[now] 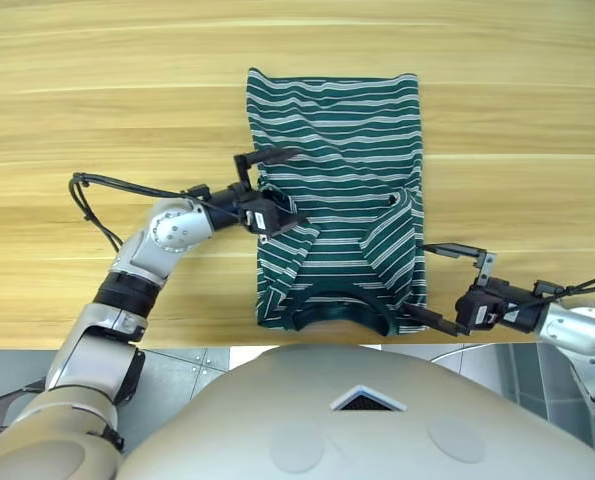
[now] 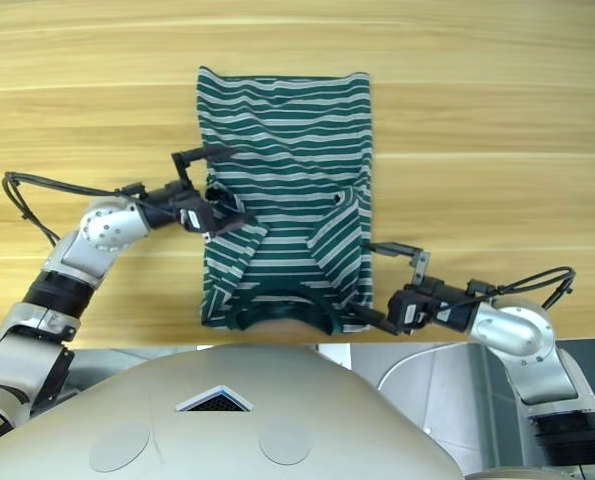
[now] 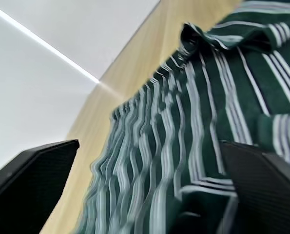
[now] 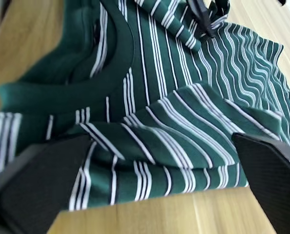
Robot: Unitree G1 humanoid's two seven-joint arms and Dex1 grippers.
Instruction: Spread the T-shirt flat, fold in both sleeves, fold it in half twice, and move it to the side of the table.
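A dark green T-shirt [image 1: 342, 150] with white stripes lies on the wooden table [image 1: 97, 90], collar [image 1: 339, 312] toward the front edge. Both sleeves are folded inward over the body. My left gripper [image 1: 277, 190] stands open over the shirt's left edge, one finger above the cloth and the other on the folded left sleeve [image 1: 287, 245]. In the left wrist view striped cloth [image 3: 183, 126] lies between the two black fingers [image 3: 32, 170]. My right gripper [image 1: 443, 284] is open just off the shirt's right side near the front edge. The folded right sleeve [image 4: 183, 122] lies ahead of it.
The table's front edge [image 1: 127, 347] runs just below the collar. Bare wood stretches to the left, right and back of the shirt. Black cables [image 1: 107, 190] trail from the left arm over the table.
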